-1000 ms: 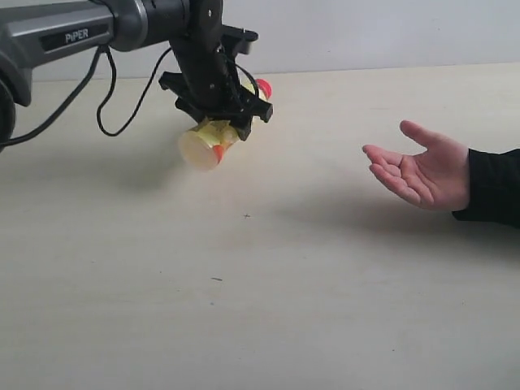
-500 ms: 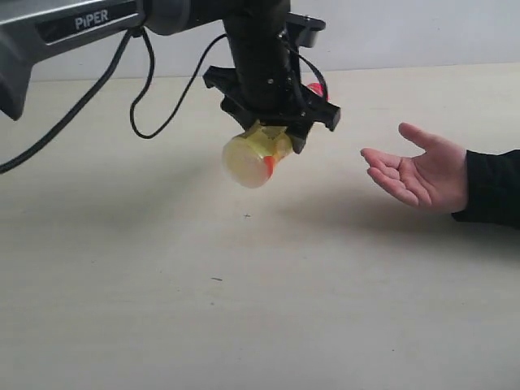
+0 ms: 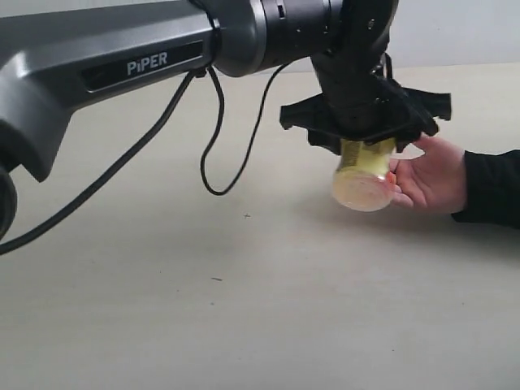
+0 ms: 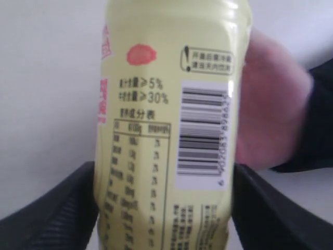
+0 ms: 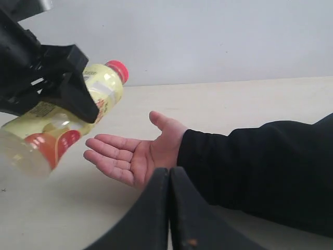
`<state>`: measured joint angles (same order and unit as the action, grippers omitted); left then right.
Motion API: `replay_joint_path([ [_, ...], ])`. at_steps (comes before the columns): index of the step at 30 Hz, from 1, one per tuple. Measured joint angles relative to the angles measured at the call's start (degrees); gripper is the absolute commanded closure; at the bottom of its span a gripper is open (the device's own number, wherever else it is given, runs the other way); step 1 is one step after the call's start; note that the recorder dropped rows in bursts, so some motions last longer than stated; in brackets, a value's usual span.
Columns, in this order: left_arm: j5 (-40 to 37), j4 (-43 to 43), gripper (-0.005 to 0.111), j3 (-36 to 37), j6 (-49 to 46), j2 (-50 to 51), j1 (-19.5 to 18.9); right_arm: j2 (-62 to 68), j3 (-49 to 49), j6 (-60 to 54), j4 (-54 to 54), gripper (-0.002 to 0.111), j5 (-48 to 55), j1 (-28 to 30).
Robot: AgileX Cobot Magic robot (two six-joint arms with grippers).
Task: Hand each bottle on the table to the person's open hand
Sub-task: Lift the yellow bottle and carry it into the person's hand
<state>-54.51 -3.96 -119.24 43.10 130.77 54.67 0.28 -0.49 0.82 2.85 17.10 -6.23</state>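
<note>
- The left gripper clamps the yellow bottle mid-body, aloft toward the table's right edge, with the base tilted toward the near edge.
- The open hand lies just beyond it, toward that edge.
- The right wrist view shows the bottle clear of the hand; the right gripper is closed and empty.

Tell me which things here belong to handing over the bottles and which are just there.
Part of the job:
yellow bottle
left claw, shut on that bottle
open hand, close by the bottle
table

Just there:
right claw, shut and empty
black sleeve
cable hanging off the left arm
dark speck on the table
</note>
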Motion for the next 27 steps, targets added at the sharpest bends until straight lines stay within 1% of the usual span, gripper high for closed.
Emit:
replay_joint_path([
  [4,6.50,2.22,0.107,0.00,5.44,-0.16,1.39,0.00,0.00,0.00,0.00,0.108,0.00,0.00],
  [7,9.29,3.14,0.107,0.00,8.31,0.18,1.93,0.00,0.00,0.00,0.00,0.108,0.00,0.00],
  [13,11.17,3.96,0.107,0.00,11.09,2.66,1.93,0.00,0.00,0.00,0.00,0.108,0.00,0.00],
  [22,15.33,5.38,0.107,0.00,11.46,5.47,1.93,0.00,0.00,0.00,0.00,0.108,0.00,0.00],
  [27,15.97,5.38,0.106,0.00,11.46,7.08,1.93,0.00,0.00,0.00,0.00,0.108,0.00,0.00],
])
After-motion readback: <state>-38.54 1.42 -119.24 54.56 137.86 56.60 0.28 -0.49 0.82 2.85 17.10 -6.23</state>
